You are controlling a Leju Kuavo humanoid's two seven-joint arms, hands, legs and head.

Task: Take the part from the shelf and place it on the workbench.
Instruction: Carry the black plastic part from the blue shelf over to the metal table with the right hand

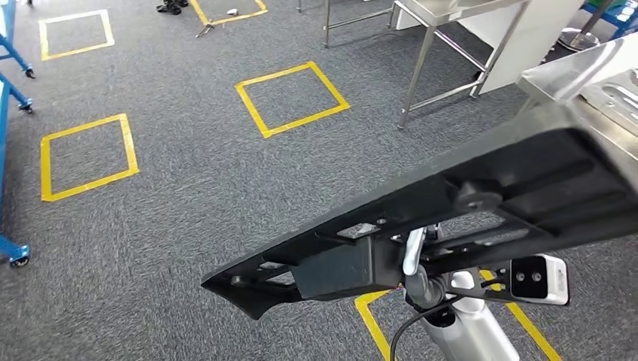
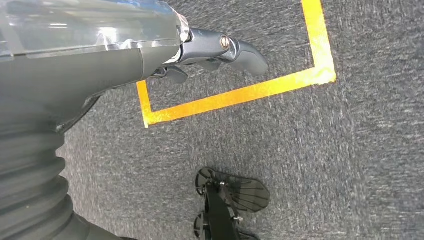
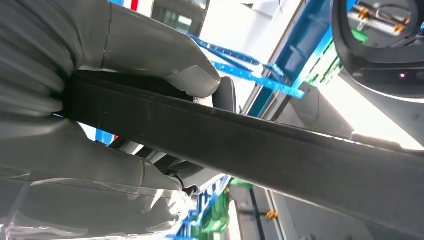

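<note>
From the head view, the long black part is held up over the grey carpet, slanting across the lower right of the scene, with a steel table standing beyond it and yellow tape squares marked on the floor. In the left wrist view, the left hand hangs above the carpet with nothing in it, its fingers loosely apart. In the right wrist view, the right hand clamps the part, thumb pressed on one side.
</note>
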